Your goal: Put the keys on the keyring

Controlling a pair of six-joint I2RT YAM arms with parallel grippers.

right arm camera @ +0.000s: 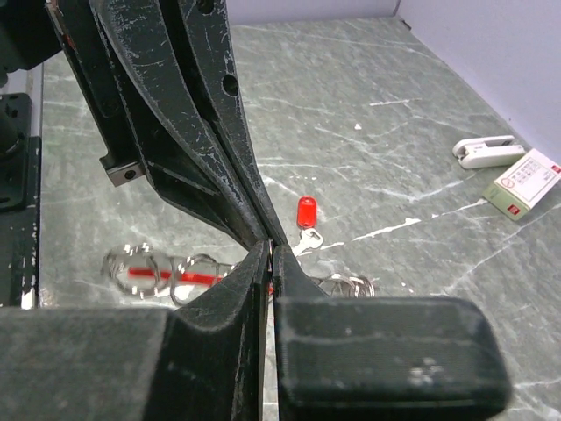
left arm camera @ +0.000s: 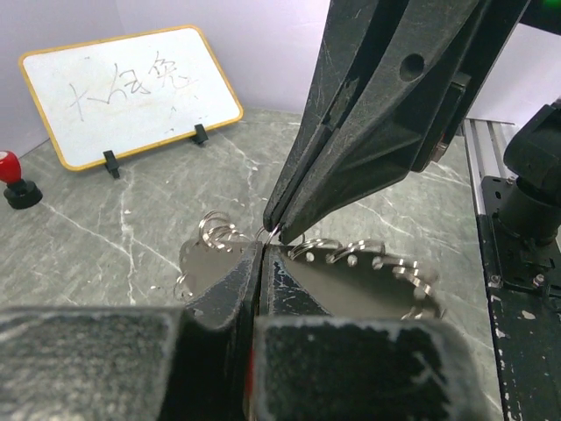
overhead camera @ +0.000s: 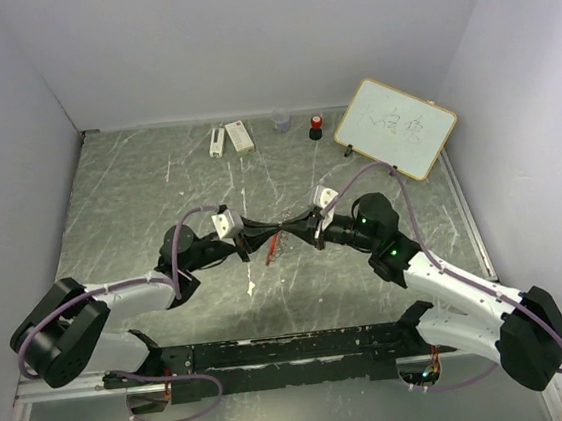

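Fingertips of the left gripper (left arm camera: 261, 250) and the right gripper (right arm camera: 270, 254) meet tip to tip above the middle of the grey marbled table (overhead camera: 158, 183). Each pair is pressed together, pinching the thin silver keyring (overhead camera: 277, 244), whose red oblong fob hangs between them. Just past them, a tiny silver key with a red tag (right arm camera: 305, 217) lies on the table. Far back stand a red-capped black cylinder (overhead camera: 316, 126) and a wood-framed whiteboard (overhead camera: 395, 126).

A grey-green marbled tabletop (overhead camera: 130, 206) veined with white fills the view, boxed in by plain pale walls (overhead camera: 242, 34) at 9, 12 and 3 o'clock. Even, soft light leaves a faint sheen on it.
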